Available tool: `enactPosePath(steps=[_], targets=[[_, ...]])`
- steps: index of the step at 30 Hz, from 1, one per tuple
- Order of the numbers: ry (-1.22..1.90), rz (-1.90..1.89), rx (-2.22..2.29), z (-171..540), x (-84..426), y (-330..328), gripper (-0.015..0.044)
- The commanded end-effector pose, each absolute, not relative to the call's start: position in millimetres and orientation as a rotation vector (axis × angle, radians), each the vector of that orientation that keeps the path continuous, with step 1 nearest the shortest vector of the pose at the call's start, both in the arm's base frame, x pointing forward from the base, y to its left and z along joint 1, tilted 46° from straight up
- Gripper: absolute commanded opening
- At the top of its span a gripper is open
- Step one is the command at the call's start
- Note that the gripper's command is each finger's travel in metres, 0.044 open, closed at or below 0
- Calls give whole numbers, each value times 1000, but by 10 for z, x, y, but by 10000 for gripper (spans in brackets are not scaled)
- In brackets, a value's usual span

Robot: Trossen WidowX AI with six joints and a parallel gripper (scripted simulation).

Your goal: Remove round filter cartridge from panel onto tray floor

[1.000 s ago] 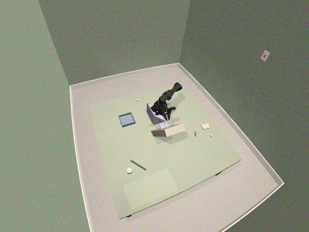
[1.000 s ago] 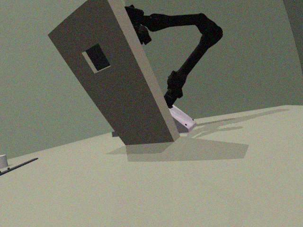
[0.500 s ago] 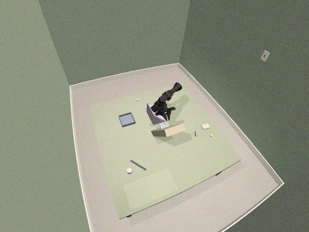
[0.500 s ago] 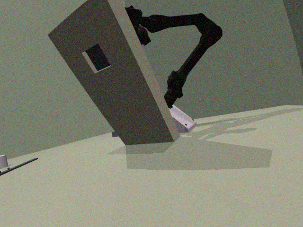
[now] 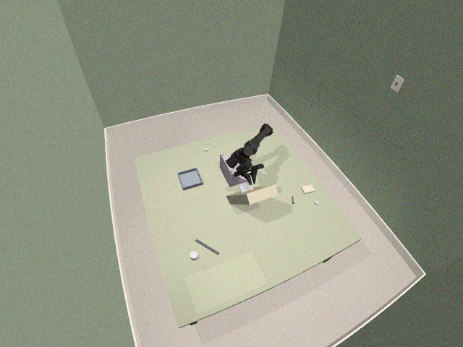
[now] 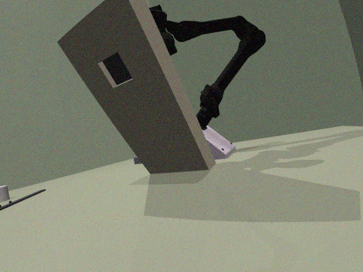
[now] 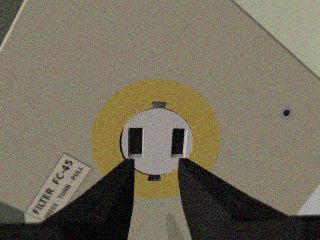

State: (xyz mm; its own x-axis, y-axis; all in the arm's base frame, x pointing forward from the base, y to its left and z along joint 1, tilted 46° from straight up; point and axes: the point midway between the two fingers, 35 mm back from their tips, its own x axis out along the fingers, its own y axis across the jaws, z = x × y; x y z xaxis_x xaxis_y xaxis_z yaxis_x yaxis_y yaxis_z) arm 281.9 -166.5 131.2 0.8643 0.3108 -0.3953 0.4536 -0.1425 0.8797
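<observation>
Black jointed arm rises from a pale lilac angled base (image 5: 225, 175) (image 6: 216, 140) on the pale green worktop (image 5: 168, 216) (image 6: 176, 239) and reaches to the beige slab-like service panel (image 5: 262, 194) (image 6: 137, 111) (image 7: 160, 45), which leans at a tilt. Black gripper (image 5: 252, 182) (image 7: 156, 167) at the panel's face; its two tapered fingers stand partly apart, nothing clamped between them. In the wrist view their tips lie over the lower edge of the face, near the bottoms of the slots; contact cannot be told.

Round pale grey filter cartridge (image 7: 157, 142), two narrow dark upright slots on its face, sits in the panel inside a flat yellow ring (image 7: 106, 140). Small dark notches at its upper and lower rim. Printed white label (image 7: 59, 187), "FILTER FC-45", to the left.

Square blue-grey tray (image 5: 190, 178), dark rim, well apart on the left side of the worktop. Near left: white round piece (image 5: 193, 255) (image 6: 3, 193) beside a thin dark bar (image 5: 207, 246) (image 6: 24, 199).
</observation>
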Motion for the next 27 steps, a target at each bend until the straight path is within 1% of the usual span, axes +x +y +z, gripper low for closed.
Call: enactPosePath(steps=[1,15,27], targets=[[594,-144,1757,1248,2869,-1635,103],[585,-136,1761,1188,3054,-1547,103],[585,-136,1761,1155,3041,-1543,103]])
